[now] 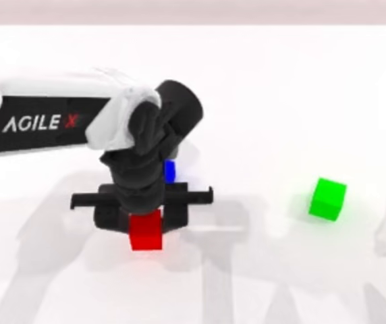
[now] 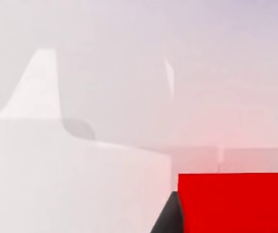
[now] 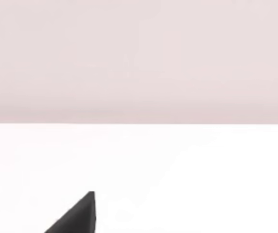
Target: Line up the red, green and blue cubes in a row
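Red cube (image 1: 146, 231) in left gripper (image 1: 144, 221) — centre-left

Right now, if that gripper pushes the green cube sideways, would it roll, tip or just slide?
Probably slide: the green cube shows flat faces and square edges, so rolling seems unlikely. It sits squat, as wide as tall, so tipping looks doubtful. It appears rigid, a plain solid block.

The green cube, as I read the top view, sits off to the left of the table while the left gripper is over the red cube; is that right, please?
Not quite: the green cube sits at the right of the table, well apart from the others, as the top view shows. The rest stands: the left gripper is over the red cube.
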